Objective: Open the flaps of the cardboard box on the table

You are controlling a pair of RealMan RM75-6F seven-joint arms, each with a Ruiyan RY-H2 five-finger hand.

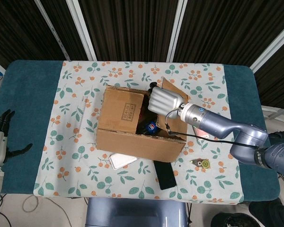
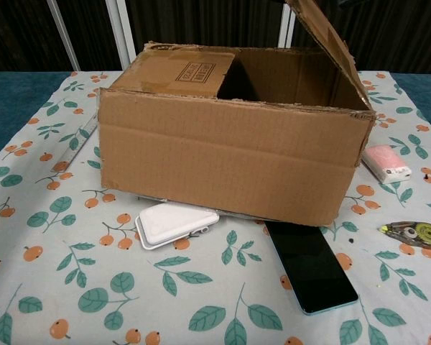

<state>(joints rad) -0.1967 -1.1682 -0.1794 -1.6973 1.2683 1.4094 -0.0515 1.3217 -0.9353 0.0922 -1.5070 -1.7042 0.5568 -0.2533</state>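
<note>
Floral cloth with orange berries and green leaves covers the desk (image 1: 33,90), and the cardboard box (image 2: 223,158) stands near its middle. Nearest the robot, in front of the box, a black phone (image 2: 309,266) lies flat with its far end just under the box's front right corner; beside it a white wedge-shaped case (image 2: 174,223) pokes out from under the box's front edge. To the right of the box sit a small tape dispenser (image 2: 411,232) and, further back, a pink-and-white packet (image 2: 386,162). A ruler (image 2: 77,142) lies along the cloth to the box's left.

On the box itself, the left flap (image 1: 123,110) is folded down flat over the opening, its printed stamp facing up. The right flap (image 2: 323,32) is raised and tilted upward. Between them the opening shows a dark bottle with a blue label (image 1: 150,126) inside.

Over the box's right side, the right hand (image 1: 164,100) rests against the raised flap, fingers together; whether it pinches the flap I cannot tell. Well left of the box, over the desk's blue left end, the left hand (image 1: 0,142) hovers with fingers spread, holding nothing.
</note>
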